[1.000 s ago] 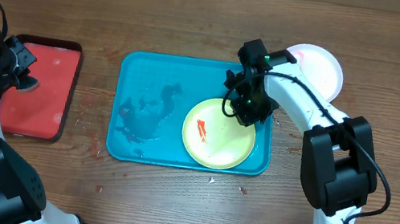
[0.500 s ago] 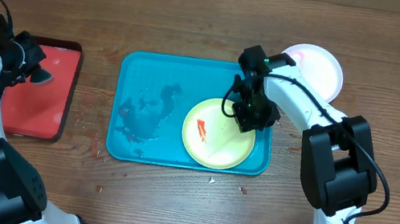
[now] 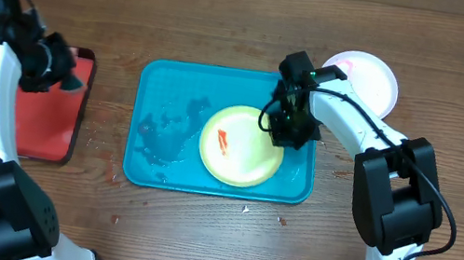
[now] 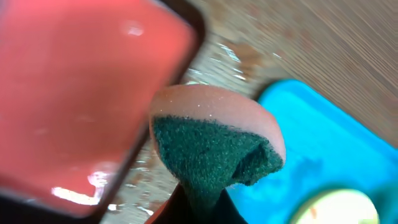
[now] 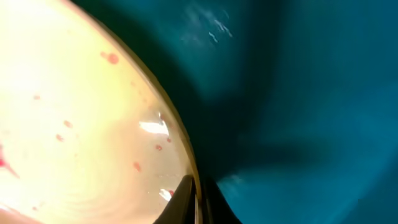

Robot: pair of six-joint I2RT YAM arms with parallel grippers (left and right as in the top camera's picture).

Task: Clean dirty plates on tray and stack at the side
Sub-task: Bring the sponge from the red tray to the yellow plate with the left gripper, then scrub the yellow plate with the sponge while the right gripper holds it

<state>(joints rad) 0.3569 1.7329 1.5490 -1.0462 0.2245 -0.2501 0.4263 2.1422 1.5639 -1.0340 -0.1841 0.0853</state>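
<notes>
A yellow-green rimmed plate (image 3: 242, 155) with a red smear lies on the wet teal tray (image 3: 172, 92), right of centre. My right gripper (image 3: 285, 131) is shut on its right rim. In the right wrist view the fingers (image 5: 185, 202) pinch that rim, with red specks on the plate (image 5: 81, 124) and the tray (image 5: 311, 93) beyond. A white plate (image 3: 368, 77) sits on the table behind the tray's right corner. My left gripper (image 3: 60, 71) hovers over the red tray's right edge, shut on a sponge (image 4: 211, 155), green side facing the camera, pink behind.
A smaller red tray (image 3: 45, 118) with a dark rim lies at the left. Water patches and crumbs dot the wooden table (image 3: 98, 141) between the two trays and in front of the teal one. The right arm reaches over the teal tray's back right corner.
The right gripper has closed on the plate's rim and pulled the plate a little left. The left arm has carried the sponge rightward across the red tray toward the teal tray.
</notes>
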